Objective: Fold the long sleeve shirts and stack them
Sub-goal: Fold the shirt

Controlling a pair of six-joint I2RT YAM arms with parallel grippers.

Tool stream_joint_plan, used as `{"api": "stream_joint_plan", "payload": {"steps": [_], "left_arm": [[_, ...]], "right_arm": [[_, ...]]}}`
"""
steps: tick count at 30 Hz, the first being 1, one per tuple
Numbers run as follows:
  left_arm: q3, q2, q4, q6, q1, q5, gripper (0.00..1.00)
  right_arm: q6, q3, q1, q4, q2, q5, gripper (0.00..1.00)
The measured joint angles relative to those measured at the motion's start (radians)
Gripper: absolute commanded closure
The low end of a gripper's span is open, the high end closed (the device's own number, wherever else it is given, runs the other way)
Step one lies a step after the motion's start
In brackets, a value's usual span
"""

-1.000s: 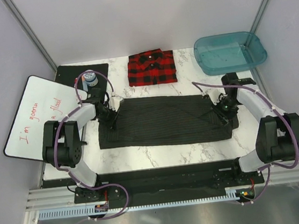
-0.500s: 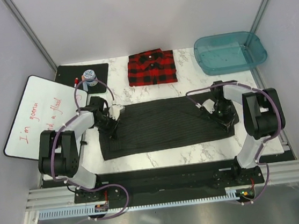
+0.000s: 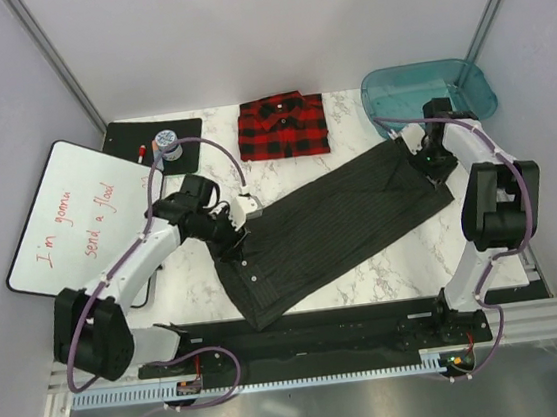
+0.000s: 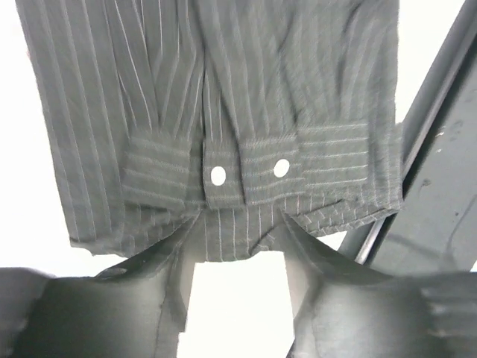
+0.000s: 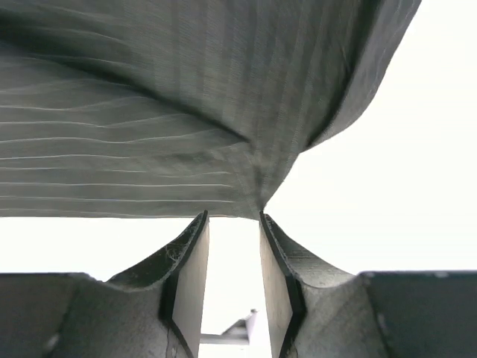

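The dark pinstripe shirt (image 3: pixel 331 228) lies folded into a long band, running diagonally from near-left to far-right. Its cuffs with white buttons fill the left wrist view (image 4: pixel 223 89). My left gripper (image 3: pixel 235 240) sits at the shirt's left edge; its fingers stand wide apart, tips at the cloth's hem (image 4: pixel 238 250). My right gripper (image 3: pixel 434 175) is at the shirt's far-right corner beside the tub; its jaws show a narrow gap, with the cloth corner (image 5: pixel 149 112) at the tips (image 5: pixel 233 216). The red-and-black plaid shirt (image 3: pixel 283 125) lies folded at the back centre.
A teal plastic tub (image 3: pixel 427 96) stands at the back right, close to my right arm. A whiteboard (image 3: pixel 68 217) with red writing leans at the left. A black mat (image 3: pixel 139 136) with a small bottle (image 3: pixel 166 144) lies at the back left.
The pinstripe shirt has swung from lying crosswise to a diagonal. My left gripper moved nearer and to the right; my right gripper moved away, toward the tub.
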Motion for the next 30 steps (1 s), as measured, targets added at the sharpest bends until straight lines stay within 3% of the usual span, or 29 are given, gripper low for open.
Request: {"api": "stream_joint_plan", "payload": {"steps": [1, 5, 6, 10, 13, 17, 22, 30], "left_arm": [[0.006, -0.023, 0.000, 0.013, 0.011, 0.033, 0.37], [0.023, -0.105, 0.029, -0.055, 0.113, 0.155, 0.15], [0.023, -0.129, 0.047, -0.105, 0.160, 0.190, 0.01], [-0.018, -0.237, 0.177, -0.423, 0.334, 0.296, 0.01], [-0.143, -0.349, 0.287, -0.684, 0.391, 0.329, 0.01], [-0.262, -0.429, 0.337, -0.925, 0.442, 0.378, 0.01], [-0.302, -0.450, 0.335, -1.097, 0.499, 0.368, 0.03], [-0.322, -0.452, 0.261, -1.176, 0.533, 0.245, 0.06]], "right_arm": [[0.011, 0.007, 0.013, -0.013, -0.021, -0.026, 0.59], [0.056, 0.011, 0.095, -0.052, -0.103, -0.178, 0.58], [0.065, 0.008, 0.128, -0.058, -0.121, -0.225, 0.58], [0.108, -0.027, 0.296, -0.048, -0.155, -0.390, 0.61], [0.150, -0.081, 0.457, -0.010, -0.138, -0.467, 0.62], [0.215, -0.113, 0.650, 0.068, -0.063, -0.543, 0.63], [0.332, -0.116, 0.770, 0.196, 0.056, -0.597, 0.64], [0.579, 0.040, 0.764, 0.332, 0.241, -0.673, 0.67]]}}
